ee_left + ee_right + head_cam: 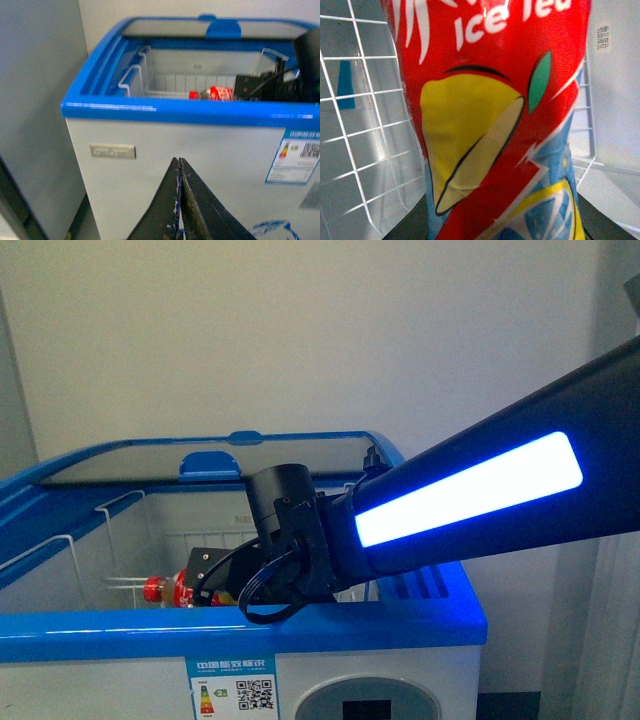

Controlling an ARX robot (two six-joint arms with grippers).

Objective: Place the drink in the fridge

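Nearest you, outside the white chest fridge with the blue rim [150,109], your left gripper [179,200] has its jaws pressed together on nothing. Past that rim, your right gripper [205,578] grips the red-capped, red-labelled plastic drink bottle [172,588], lying sideways inside the fridge's white wire basket [360,150].

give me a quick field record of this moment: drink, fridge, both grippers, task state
drink: bottle with red cap, lying sideways, held inside the fridge; label reads Ice Tea in the right wrist view
fridge: white chest with blue rim, lid slid back, top open
basket: white wire basket inside, under and behind the bottle
right gripper: reaching in over the front rim, shut on the bottle
left gripper: shut, holding nothing, outside in front of the fridge wall
task state: bottle is in the fridge but not yet released
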